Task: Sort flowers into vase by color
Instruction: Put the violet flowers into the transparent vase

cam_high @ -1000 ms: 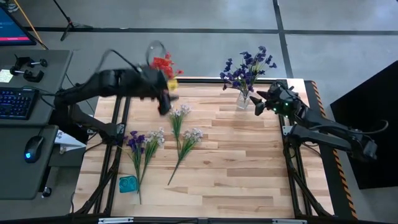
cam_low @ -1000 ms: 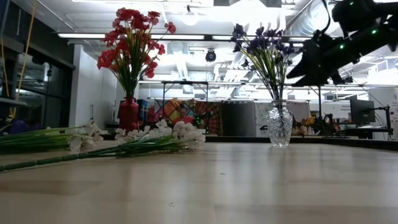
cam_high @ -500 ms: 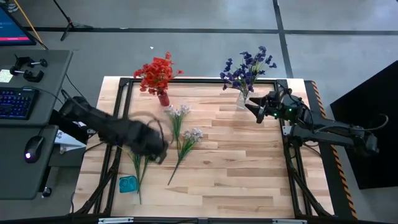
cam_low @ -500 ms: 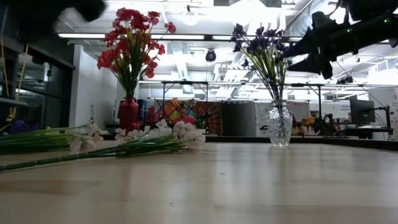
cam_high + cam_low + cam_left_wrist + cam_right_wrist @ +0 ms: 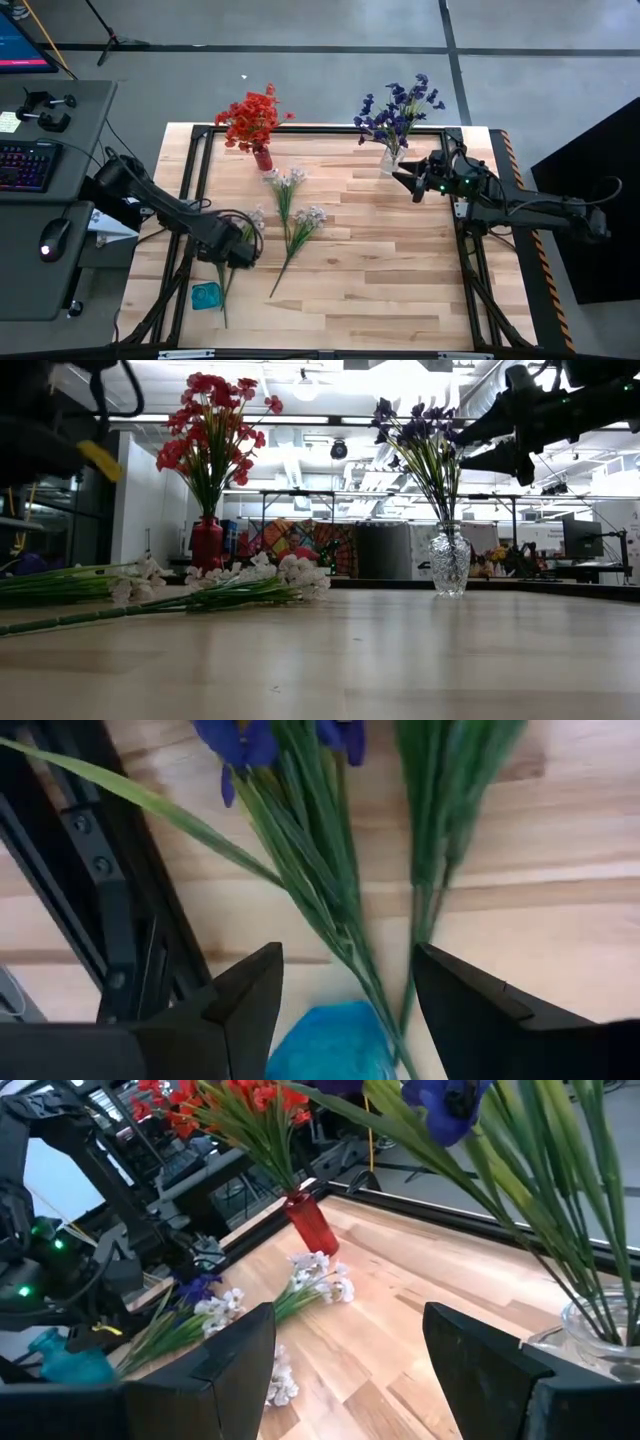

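Observation:
My left gripper [image 5: 238,255] hangs open over a purple sprig [image 5: 300,830] that lies flat on the table. Its fingers stand on either side of the green stems [image 5: 350,940], in the left wrist view [image 5: 345,995], without touching them. A white sprig [image 5: 445,810] lies alongside. Two more white sprigs [image 5: 295,210] lie mid-table. Red flowers [image 5: 250,115] stand in a red vase [image 5: 262,158], and purple flowers [image 5: 397,108] in a clear vase [image 5: 389,162]. My right gripper [image 5: 408,181] is open and empty beside the clear vase.
A small blue object [image 5: 206,295] lies near the table's near-left corner, by the sprig's stem end [image 5: 223,305]. The black frame rail [image 5: 110,910] runs close to my left gripper. Bare wood spreads across the table's middle and right [image 5: 390,270].
My left arm has swung from the red vase at the far edge toward the near-left of the table and now hangs over the purple sprig. The red flowers stand in their vase. My right gripper has shifted slightly toward the near edge beside the clear vase.

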Controlling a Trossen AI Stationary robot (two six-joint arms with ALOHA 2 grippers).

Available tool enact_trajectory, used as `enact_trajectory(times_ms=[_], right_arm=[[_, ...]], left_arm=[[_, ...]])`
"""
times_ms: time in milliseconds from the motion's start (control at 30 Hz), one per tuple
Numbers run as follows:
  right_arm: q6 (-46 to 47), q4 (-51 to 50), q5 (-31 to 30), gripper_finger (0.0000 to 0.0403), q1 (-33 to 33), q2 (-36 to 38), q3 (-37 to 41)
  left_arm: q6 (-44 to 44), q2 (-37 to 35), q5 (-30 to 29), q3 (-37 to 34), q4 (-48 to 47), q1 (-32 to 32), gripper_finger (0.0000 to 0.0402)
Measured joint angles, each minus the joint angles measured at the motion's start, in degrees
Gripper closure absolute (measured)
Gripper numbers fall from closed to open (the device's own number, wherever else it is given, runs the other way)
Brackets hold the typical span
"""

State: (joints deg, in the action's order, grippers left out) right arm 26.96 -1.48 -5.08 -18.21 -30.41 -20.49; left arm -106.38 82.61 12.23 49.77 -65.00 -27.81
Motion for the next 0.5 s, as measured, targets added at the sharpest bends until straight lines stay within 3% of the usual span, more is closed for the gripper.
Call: enact_trajectory(times_ms=[167, 500], right_arm=[[-0.3, 0.0, -0.9, 0.016, 0.0, 0.0, 0.0], [-0.5, 0.0, -1.0, 0.016, 0.0, 0.0, 0.0]], left_arm=[[-1.3, 0.0, 2.6, -5.2, 7.2, 0.0, 0.019], [-3.7, 0.0, 3.6, -11.1, 12.2, 0.5, 0.019]])
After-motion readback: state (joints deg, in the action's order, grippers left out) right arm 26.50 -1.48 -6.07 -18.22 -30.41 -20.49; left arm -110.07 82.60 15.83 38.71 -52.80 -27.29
